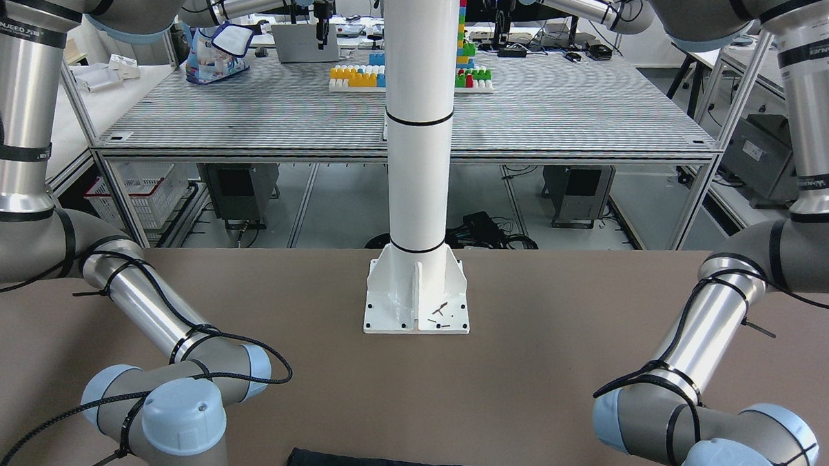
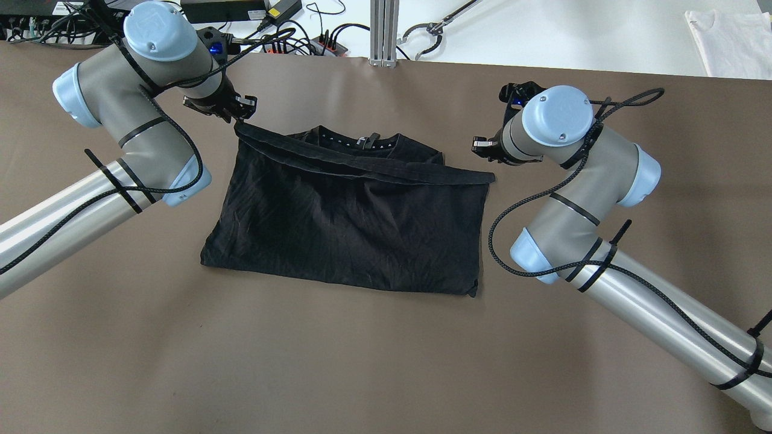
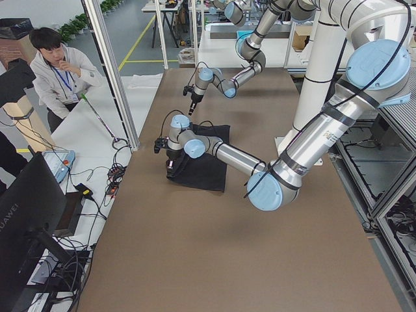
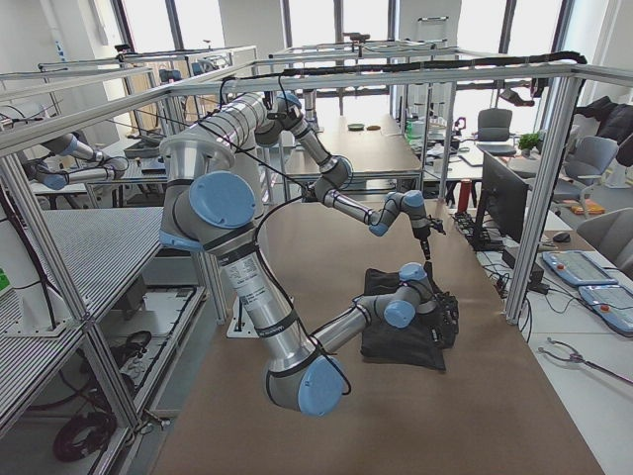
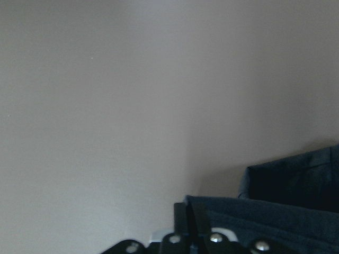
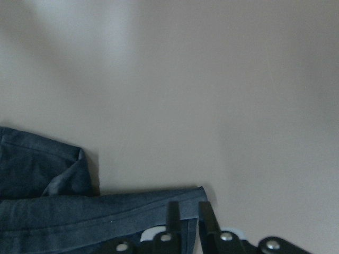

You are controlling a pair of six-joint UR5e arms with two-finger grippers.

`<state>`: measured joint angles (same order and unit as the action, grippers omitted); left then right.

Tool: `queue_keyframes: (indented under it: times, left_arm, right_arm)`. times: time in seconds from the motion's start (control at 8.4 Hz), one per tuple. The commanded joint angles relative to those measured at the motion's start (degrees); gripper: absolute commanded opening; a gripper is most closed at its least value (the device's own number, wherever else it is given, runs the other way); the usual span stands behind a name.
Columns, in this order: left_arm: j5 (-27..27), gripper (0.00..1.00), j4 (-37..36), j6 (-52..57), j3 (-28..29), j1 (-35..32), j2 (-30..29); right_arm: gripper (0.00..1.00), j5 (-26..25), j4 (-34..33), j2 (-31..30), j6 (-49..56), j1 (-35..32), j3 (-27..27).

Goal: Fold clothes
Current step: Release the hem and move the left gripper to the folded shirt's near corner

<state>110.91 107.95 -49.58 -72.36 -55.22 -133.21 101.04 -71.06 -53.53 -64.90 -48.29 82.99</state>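
Observation:
A black T-shirt (image 2: 350, 223) lies folded on the brown table (image 2: 362, 361), collar at the far side. Its hem (image 2: 362, 169) runs as a raised band across the top. My left gripper (image 2: 236, 119) is slightly open at the hem's left corner; the left wrist view shows the fingers (image 5: 185, 214) with the dark cloth (image 5: 275, 222) right by them. My right gripper (image 2: 482, 147) is beside the hem's right corner (image 2: 490, 176), which lies flat. In the right wrist view its fingertips (image 6: 173, 211) stand slightly apart over the cloth edge (image 6: 106, 211).
Cables and power strips (image 2: 289, 36) lie past the table's far edge. A white garment (image 2: 730, 36) lies on the white table at the far right. The white column's base (image 1: 417, 298) stands on the robot's side. An operator (image 3: 58, 71) sits beyond the far edge.

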Motion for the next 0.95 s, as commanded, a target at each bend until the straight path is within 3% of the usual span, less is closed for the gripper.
queue_keyframes:
  times: [0.0,0.24,0.48,0.71,0.83]
  left_arm:
    - [9.37,1.0,0.94,4.57,-5.83,-2.17,5.03]
    - [9.94,1.0,9.76,7.92,-12.77,-1.21,17.83]
    - [13.44,1.0,20.16,5.74,-15.77,2.12,26.74]
    - [12.23,1.0,20.37,-1.88,-21.66,8.43,29.67]
    - [10.31,0.91,20.71,-3.22,-21.85,11.25,29.68]
  right_arm:
    - [0.93,6.28,0.04,-3.75,3.03,-1.55,6.28]
    - [0.93,6.28,0.13,-5.52,2.76,-1.37,8.5]
    - [0.93,6.02,0.13,-6.84,2.76,-0.32,8.42]
    - [0.93,5.93,0.13,-6.93,2.59,-0.14,8.6]
    - [0.93,5.93,0.13,-6.93,2.67,-0.23,8.51]
